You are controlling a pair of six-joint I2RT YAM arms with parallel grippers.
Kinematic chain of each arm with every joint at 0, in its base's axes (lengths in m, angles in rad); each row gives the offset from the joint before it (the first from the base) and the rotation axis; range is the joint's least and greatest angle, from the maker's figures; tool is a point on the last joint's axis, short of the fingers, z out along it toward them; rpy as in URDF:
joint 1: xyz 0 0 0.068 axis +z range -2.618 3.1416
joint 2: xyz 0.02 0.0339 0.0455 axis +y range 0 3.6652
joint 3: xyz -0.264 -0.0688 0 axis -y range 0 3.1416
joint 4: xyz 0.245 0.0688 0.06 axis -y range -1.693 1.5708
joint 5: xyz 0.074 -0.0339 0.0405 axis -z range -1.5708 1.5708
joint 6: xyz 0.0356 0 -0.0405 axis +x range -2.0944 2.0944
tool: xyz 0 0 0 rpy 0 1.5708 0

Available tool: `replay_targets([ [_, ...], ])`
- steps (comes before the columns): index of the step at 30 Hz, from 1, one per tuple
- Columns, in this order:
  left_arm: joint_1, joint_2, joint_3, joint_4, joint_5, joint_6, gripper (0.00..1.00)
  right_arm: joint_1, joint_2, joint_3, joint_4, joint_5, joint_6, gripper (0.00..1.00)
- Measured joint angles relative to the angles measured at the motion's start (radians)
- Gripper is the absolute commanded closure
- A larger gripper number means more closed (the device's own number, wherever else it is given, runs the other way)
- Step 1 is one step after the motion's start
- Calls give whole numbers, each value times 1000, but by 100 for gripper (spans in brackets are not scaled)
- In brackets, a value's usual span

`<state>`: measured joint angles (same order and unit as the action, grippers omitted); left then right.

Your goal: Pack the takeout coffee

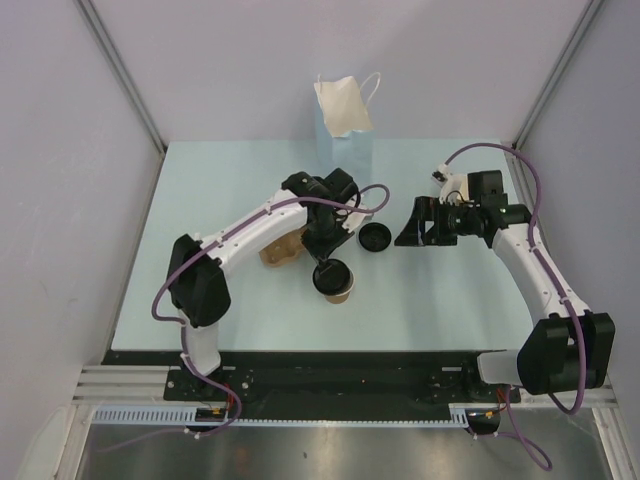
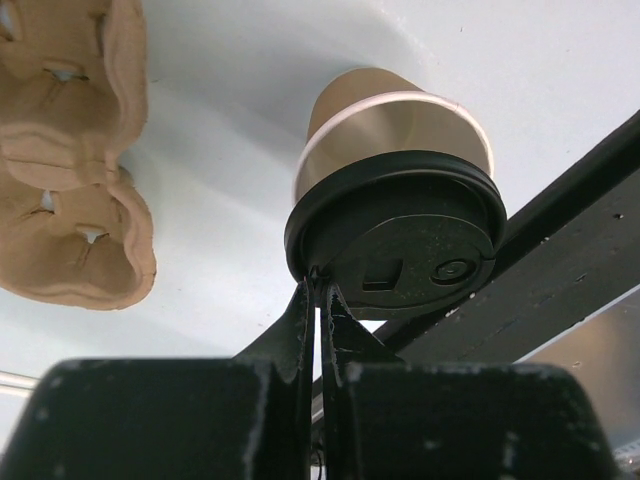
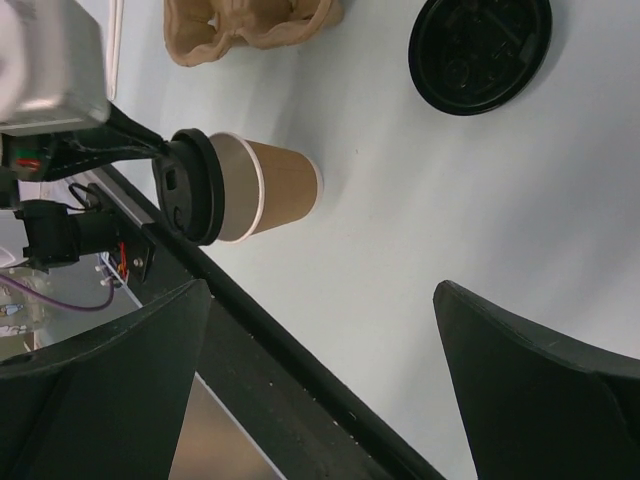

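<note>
The takeout coffee cup [image 1: 340, 290] stands upright on the table in front of the left arm, tan with a white rim [image 2: 390, 115]. A black lid [image 2: 400, 235] sits over its mouth, and the white rim shows just beneath it. My left gripper [image 2: 320, 280] is shut on the edge of that lid, right above the cup [image 1: 325, 262]. In the right wrist view the cup [image 3: 275, 185] and its lid [image 3: 190, 185] appear together. My right gripper [image 1: 412, 222] hovers open to the right of the cup, with nothing between its fingers [image 3: 320, 340].
A second black lid [image 1: 375, 238] lies flat on the table between the arms [image 3: 480, 50]. The brown pulp carrier [image 1: 283, 248] rests left of the cup [image 2: 70, 150]. The light-blue paper bag [image 1: 342, 125] stands at the back. A black rail [image 3: 300, 370] marks the table's near edge.
</note>
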<state>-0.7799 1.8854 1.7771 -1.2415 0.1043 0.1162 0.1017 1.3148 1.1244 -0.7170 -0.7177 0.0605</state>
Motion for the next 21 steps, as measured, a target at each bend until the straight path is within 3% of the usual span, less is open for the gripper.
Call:
replay_targets([
  [21, -10, 92, 73, -34, -10, 24, 100, -42, 0, -1, 11, -41, -12, 1],
])
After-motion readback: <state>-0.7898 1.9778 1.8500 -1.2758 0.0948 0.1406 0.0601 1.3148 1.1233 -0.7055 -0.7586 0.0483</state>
